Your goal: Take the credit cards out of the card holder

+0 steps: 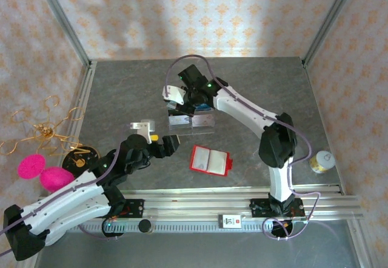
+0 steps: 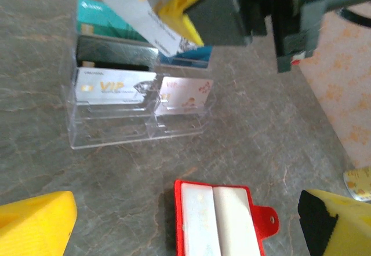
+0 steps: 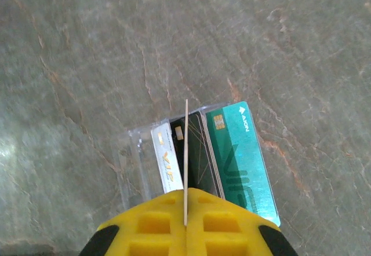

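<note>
Tray [image 2: 110,135] clear glossy plastic; card holder [image 2: 217,221] smooth; table [image 2: 278,146] matt.

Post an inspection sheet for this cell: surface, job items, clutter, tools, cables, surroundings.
surface: grey stone-pattern table, no spills seen.
job's things: red card holder lies open and flat, no card seen sticking out; pale card is pinched above the clear tray.
clutter: the tray holds a teal card, black card and VIP card; pink items, gold wire shape and small round item at the edges.
grippers: left tool open, empty; right tool shut on the pale card.
cables: cable loops along each arm.
surroundings: patterned walls, metal frame posts.
</note>
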`<state>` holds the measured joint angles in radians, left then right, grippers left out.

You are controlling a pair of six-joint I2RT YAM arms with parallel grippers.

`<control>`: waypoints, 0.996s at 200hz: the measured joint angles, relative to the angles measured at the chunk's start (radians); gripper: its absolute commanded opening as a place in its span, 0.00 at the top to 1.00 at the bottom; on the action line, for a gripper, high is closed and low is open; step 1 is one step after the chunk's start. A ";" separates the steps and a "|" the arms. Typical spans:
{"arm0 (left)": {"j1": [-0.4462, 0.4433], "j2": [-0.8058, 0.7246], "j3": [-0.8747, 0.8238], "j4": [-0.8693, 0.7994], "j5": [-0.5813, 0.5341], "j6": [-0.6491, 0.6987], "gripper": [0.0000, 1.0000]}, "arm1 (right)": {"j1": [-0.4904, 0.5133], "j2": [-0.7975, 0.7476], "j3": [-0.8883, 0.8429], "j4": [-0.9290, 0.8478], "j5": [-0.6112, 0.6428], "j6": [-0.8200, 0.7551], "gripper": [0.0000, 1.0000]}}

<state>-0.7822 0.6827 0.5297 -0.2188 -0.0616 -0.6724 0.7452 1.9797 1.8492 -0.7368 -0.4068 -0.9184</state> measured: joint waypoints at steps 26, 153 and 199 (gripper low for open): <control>0.000 -0.056 0.000 -0.031 -0.054 -0.001 0.01 | -0.015 0.058 0.049 -0.062 -0.021 -0.085 1.00; 0.006 -0.100 -0.008 -0.032 -0.159 -0.010 0.01 | -0.015 0.098 0.071 -0.132 -0.058 -0.198 1.00; 0.006 -0.099 -0.008 -0.032 -0.160 -0.008 0.01 | -0.015 0.129 0.063 -0.124 -0.056 -0.198 1.00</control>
<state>-0.7761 0.5838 0.5217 -0.2512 -0.2214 -0.6804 0.7303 2.1090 1.9118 -0.8604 -0.4629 -1.1164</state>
